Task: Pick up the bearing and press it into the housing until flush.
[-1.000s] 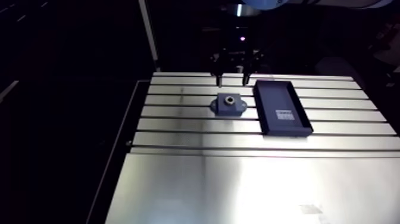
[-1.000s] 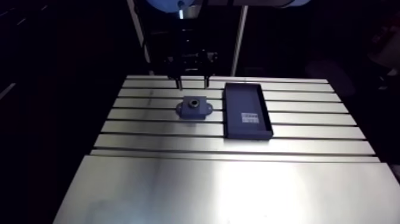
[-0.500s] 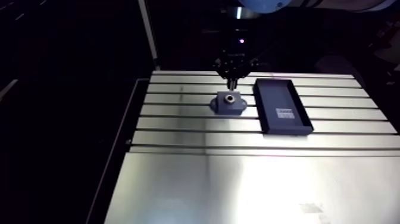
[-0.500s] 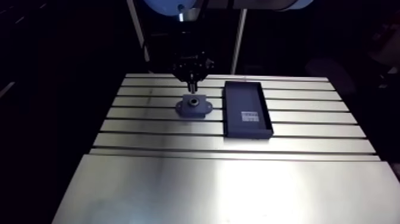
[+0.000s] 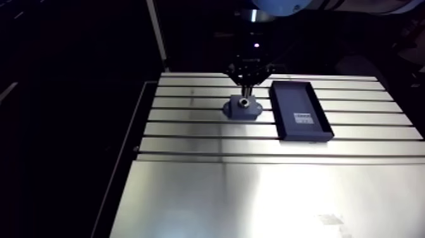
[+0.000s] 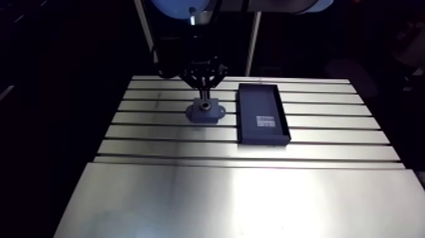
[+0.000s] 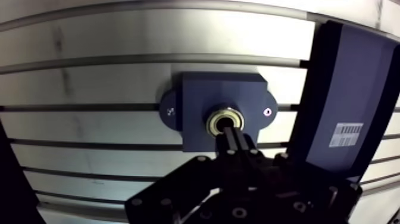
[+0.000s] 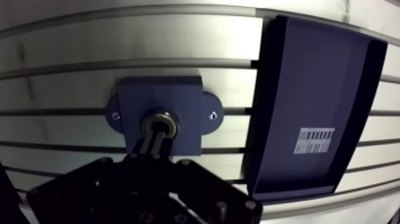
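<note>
On the desk, bearing sits in the housing bore; claw pressed together, empty, tips on its near rim. You risk cocking it: an off-centre push could jam it tilted, or skid the housing towards the tray.

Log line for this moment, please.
phase: press | gripper: shut, tips on bearing | bearing: in housing bore, flush unconfirmed | dark blue tray: beside housing, apart

White label with barcode-like bars, print unreadable, inside dark blue rectangular plastic tray, beside the jaws of the gripper
</note>
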Motion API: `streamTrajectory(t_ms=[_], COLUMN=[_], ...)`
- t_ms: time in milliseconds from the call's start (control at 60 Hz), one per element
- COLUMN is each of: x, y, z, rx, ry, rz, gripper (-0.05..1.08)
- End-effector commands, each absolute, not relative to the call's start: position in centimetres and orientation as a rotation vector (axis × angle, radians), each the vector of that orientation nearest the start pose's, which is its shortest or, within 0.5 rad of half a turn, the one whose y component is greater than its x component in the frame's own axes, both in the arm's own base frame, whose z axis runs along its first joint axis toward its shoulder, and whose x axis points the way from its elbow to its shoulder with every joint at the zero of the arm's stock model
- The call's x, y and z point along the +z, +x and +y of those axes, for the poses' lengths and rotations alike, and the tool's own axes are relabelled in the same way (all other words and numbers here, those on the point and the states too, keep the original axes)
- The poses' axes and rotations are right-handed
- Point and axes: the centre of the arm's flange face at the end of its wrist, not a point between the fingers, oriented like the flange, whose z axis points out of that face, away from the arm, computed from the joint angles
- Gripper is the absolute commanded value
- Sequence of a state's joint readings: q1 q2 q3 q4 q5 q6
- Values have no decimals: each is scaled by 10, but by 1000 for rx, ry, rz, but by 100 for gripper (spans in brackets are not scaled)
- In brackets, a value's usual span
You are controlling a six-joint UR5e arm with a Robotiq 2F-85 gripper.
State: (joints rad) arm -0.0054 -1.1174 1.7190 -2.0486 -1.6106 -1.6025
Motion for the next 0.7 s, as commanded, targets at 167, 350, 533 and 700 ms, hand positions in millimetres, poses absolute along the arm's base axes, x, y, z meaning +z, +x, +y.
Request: streamTrajectory(t_ms=[167, 350, 533, 700], x=[207, 204, 202, 202], y=[-593, -592, -590, -590], z=[-127, -126, -127, -127], rx=[55, 55, 55, 55], ry=[-44, -51, -56, -58], rz=[3009, 3021, 3018, 3018], gripper=[108, 108, 108, 108])
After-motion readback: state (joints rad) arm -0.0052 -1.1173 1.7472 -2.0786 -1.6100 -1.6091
